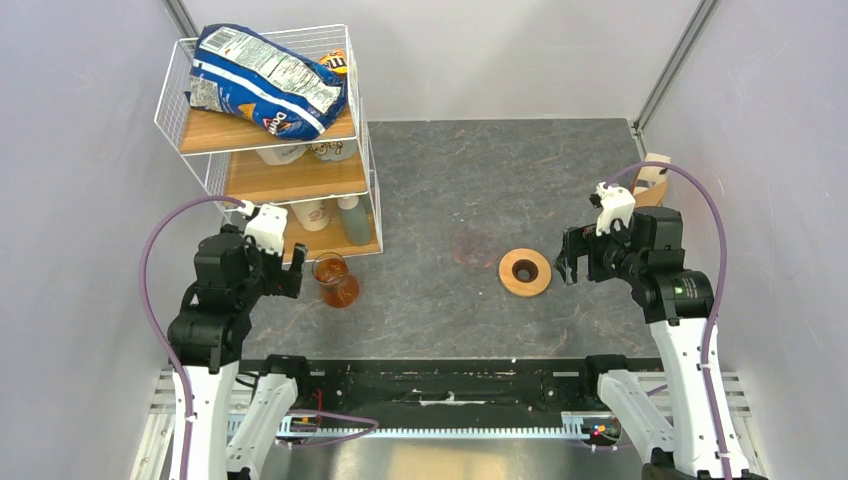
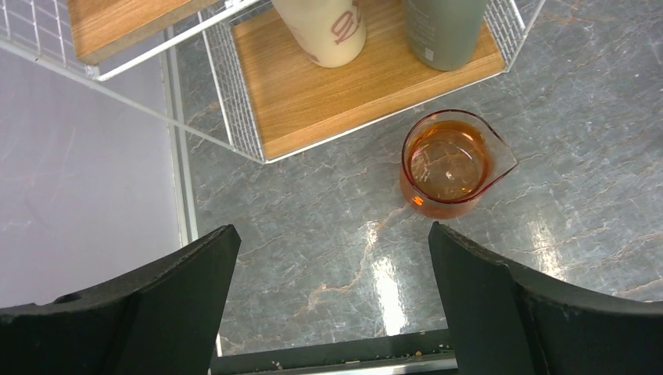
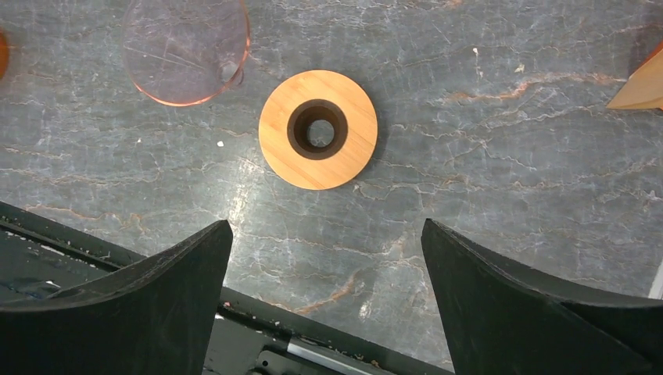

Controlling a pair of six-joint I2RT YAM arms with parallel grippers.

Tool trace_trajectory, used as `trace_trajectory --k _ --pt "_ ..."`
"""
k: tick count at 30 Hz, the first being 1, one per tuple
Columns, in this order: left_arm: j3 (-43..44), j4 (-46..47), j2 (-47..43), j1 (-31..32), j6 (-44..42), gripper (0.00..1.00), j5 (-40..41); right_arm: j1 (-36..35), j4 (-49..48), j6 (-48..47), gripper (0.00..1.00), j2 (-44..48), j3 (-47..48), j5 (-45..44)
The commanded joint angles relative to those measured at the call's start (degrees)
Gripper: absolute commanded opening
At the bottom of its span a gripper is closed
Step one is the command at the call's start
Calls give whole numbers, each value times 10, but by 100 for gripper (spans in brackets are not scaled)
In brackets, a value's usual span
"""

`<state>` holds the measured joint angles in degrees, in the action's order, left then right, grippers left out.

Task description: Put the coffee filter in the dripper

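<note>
R gripper (image 3: 326,234): jaws wide apart, empty, dripper (image 3: 318,129) just ahead of tips. Dripper = smooth light-wood ring, dark centre hole, flat on grey marbled table (image 3: 508,195), nothing in it. Coffee filter not clearly seen. Tan wedge (image 3: 639,84) far-right of R gripper: filter or wooden stand, can't tell. If filter, R arm nearer. L gripper (image 2: 332,234) apart, empty, near amber glass vessel (image 2: 447,164).

Bare table (image 1: 450,160) lies open behind and in front of the dripper (image 1: 525,272). Just left-rear of it lies a clear pinkish disc (image 3: 186,47). Farther left: amber vessel (image 1: 335,280), then wire rack (image 1: 300,180). Far right-rear: wooden stand (image 1: 652,180).
</note>
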<state>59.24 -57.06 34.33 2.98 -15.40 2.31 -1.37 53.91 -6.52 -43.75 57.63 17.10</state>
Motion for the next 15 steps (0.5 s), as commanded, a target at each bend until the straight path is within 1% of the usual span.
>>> trace_trajectory --k 1,4,7,9,12,15 --pt "4 21 8 -1 -40 100 -37 2 -37 13 99 0 -6 37" --pt "0 25 -1 -1 -34 100 -45 1 -65 32 99 -16 -15 74" --pt "-9 43 -14 -1 7 100 -46 -5 -104 57 99 -51 -11 118" --pt "3 43 -3 -1 46 100 -51 -23 -127 64 99 -89 3 126" --pt "21 41 5 -1 86 100 -53 -83 -153 83 99 -147 38 96" --pt "25 44 1 -1 117 100 -41 -162 -187 89 99 -199 74 39"
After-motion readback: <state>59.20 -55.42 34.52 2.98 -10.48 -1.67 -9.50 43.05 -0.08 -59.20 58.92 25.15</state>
